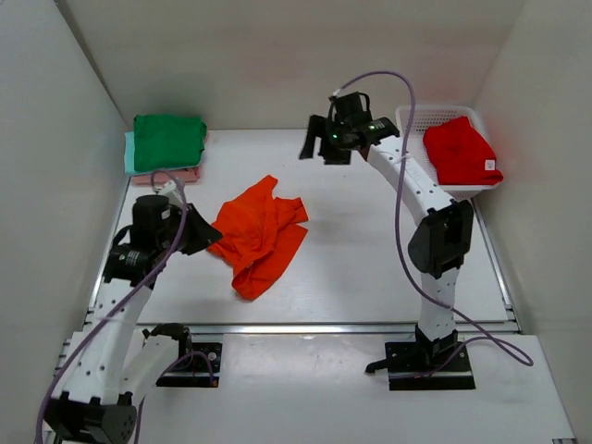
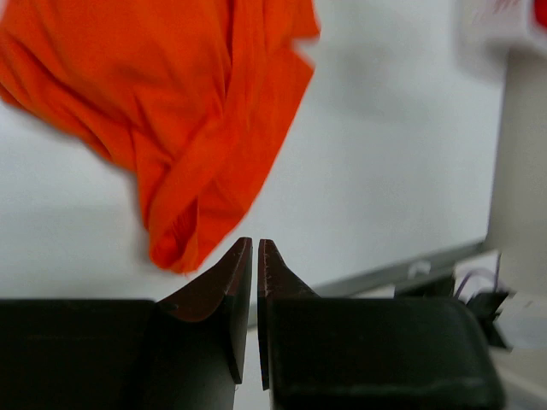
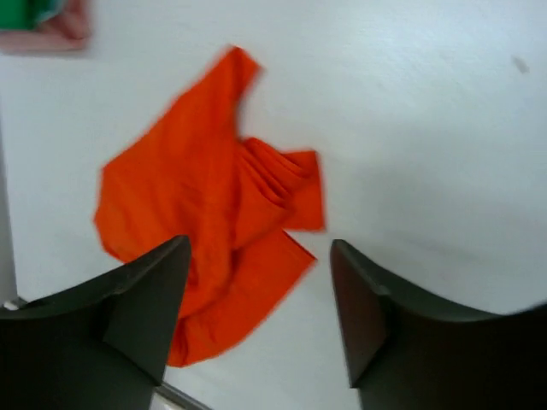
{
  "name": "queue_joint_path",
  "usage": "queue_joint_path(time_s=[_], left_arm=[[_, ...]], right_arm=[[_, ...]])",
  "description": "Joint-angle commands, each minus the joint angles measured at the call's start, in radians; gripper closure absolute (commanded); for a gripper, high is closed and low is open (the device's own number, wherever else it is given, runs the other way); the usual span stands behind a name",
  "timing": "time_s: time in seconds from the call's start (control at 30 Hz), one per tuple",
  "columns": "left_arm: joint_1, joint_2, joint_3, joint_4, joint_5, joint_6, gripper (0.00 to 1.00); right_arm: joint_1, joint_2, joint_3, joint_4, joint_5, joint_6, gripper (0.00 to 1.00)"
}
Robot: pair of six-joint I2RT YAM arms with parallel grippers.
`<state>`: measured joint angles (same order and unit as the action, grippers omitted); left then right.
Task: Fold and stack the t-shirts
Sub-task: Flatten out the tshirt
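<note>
Top external view takes in one white table (image 1: 370, 250) shut in by pale walls (image 1: 46, 185) on the left, far and right sides, with a metal rail along its near edge and two arms bolted just below that rail. Bare tabletop runs from the middle out to the right wall and along the near edge, the widest open stretch.

Five t-shirts show. The orange t-shirt (image 1: 259, 236) is the largest spread of cloth. It lies crumpled and unfolded left of the table's centre, one corner pointing to the far side and a bunched end toward the near rail.

Three shirts make a folded stack in the far left corner, close against the left wall: the green t-shirt (image 1: 169, 139) on top, the mint t-shirt (image 1: 129, 154) under it and the pink t-shirt (image 1: 166, 175) at the bottom.

One white mesh basket (image 1: 421, 115) stands in the far right corner, and the red t-shirt (image 1: 460, 151) lies loosely folded inside it, over its right part.

The right gripper (image 1: 321, 148) hangs high over the far middle of the table, just left of the basket, fingers spread wide with nothing between them. Its wrist view looks down at a slant on the orange cloth.

The left gripper (image 2: 255, 244) hangs high just beside the orange t-shirt's left edge, its tips drawn together to a thin slit and holding nothing
</note>
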<state>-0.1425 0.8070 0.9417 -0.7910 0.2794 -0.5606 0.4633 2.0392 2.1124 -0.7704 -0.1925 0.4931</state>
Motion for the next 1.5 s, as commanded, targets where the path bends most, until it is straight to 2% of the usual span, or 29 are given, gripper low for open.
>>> queue_joint_path(time_s=[0.0, 0.07, 0.13, 0.2, 0.37, 0.43, 0.5, 0.57, 0.6, 0.7, 0.87, 1.07, 1.27, 1.4, 1.47], left_arm=[[-0.124, 0.058, -0.088, -0.016, 0.066, -0.005, 0.81], [-0.179, 0.106, -0.124, -0.014, 0.052, -0.034, 0.81], [-0.201, 0.135, -0.167, 0.002, 0.015, -0.056, 0.80], [-0.177, 0.146, -0.207, 0.006, -0.012, -0.073, 0.78], [-0.138, 0.106, -0.282, 0.025, -0.131, -0.108, 0.73], [-0.131, 0.087, -0.310, 0.079, -0.152, -0.150, 0.71], [-0.138, 0.104, -0.317, 0.127, -0.149, -0.177, 0.66], [-0.154, 0.139, -0.302, 0.191, -0.160, -0.179, 0.68], [-0.175, 0.177, -0.259, 0.240, -0.195, -0.179, 0.67], [-0.186, 0.315, -0.166, 0.295, -0.230, -0.153, 0.64], [-0.206, 0.556, 0.081, 0.351, -0.299, -0.124, 0.64], [-0.252, 0.842, 0.325, 0.293, -0.362, -0.082, 0.63], [-0.273, 0.972, 0.358, 0.335, -0.373, -0.084, 0.62], [-0.307, 1.077, 0.423, 0.268, -0.407, -0.025, 0.60], [-0.319, 1.115, 0.430, 0.274, -0.407, -0.018, 0.56]], right_arm=[[-0.061, -0.244, -0.246, 0.012, 0.087, -0.014, 0.39], [-0.116, -0.269, -0.365, 0.039, 0.038, -0.030, 0.63], [-0.130, -0.277, -0.455, 0.036, 0.018, -0.066, 0.80], [-0.111, -0.277, -0.491, 0.037, -0.001, -0.097, 0.83], [-0.014, -0.283, -0.644, 0.127, -0.022, -0.111, 0.73], [0.032, -0.251, -0.655, 0.138, -0.019, -0.103, 0.65], [0.089, -0.218, -0.654, 0.132, -0.009, -0.105, 0.64], [0.129, -0.191, -0.657, 0.135, 0.023, -0.110, 0.52], [0.159, -0.168, -0.657, 0.129, 0.057, -0.091, 0.50], [0.178, -0.143, -0.664, 0.164, 0.093, -0.067, 0.48], [0.190, -0.073, -0.677, 0.195, 0.149, -0.010, 0.49], [0.210, 0.007, -0.612, 0.181, 0.215, 0.031, 0.47], [0.233, 0.007, -0.627, 0.178, 0.242, 0.079, 0.48], [0.236, -0.030, -0.684, 0.195, 0.261, 0.078, 0.47], [0.229, -0.051, -0.712, 0.201, 0.255, 0.084, 0.47]])
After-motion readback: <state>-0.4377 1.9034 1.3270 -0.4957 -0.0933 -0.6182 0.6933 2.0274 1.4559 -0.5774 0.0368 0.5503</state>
